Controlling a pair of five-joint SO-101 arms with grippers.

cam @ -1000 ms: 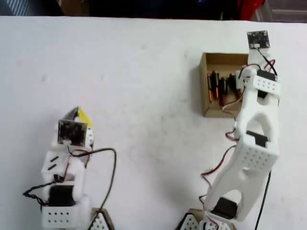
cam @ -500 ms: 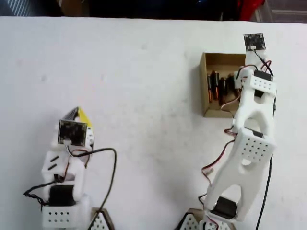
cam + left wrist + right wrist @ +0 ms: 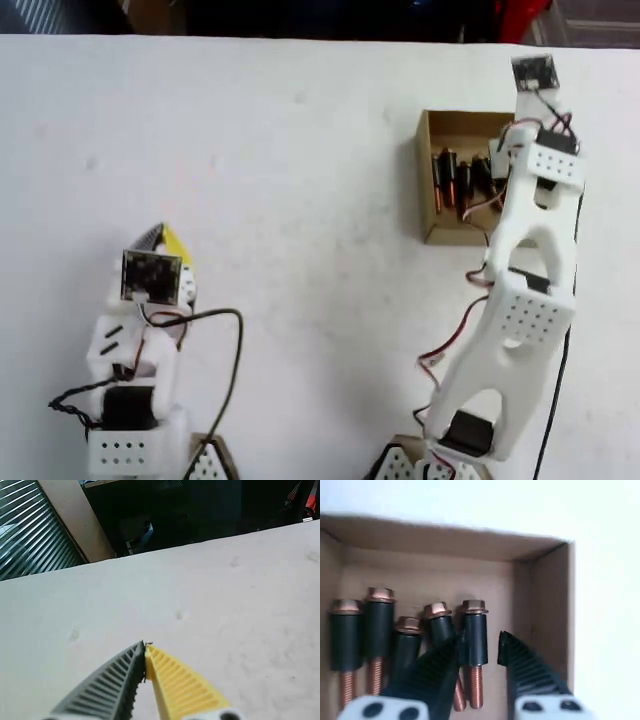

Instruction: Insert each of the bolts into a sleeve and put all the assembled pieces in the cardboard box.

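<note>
copper bolts (image 3: 476, 685) in black sleeves (image 3: 475, 630), brown cardboard box (image 3: 445, 542), white surface (image 3: 250, 150); left tool (image 3: 144, 649) ridged grey and yellow, right tool (image 3: 480, 639) black.

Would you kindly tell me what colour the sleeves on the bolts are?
The sleeves are black, clearest in the right wrist view.

Overhead view, close wrist views, cardboard box (image 3: 424, 185) shared

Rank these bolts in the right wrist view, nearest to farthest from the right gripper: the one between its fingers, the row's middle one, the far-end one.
1. Near-end bolt, between the fingers of the right gripper.
2. Middle bolt, mid-row.
3. Far-end bolt, at the opposite end of the row.
</note>
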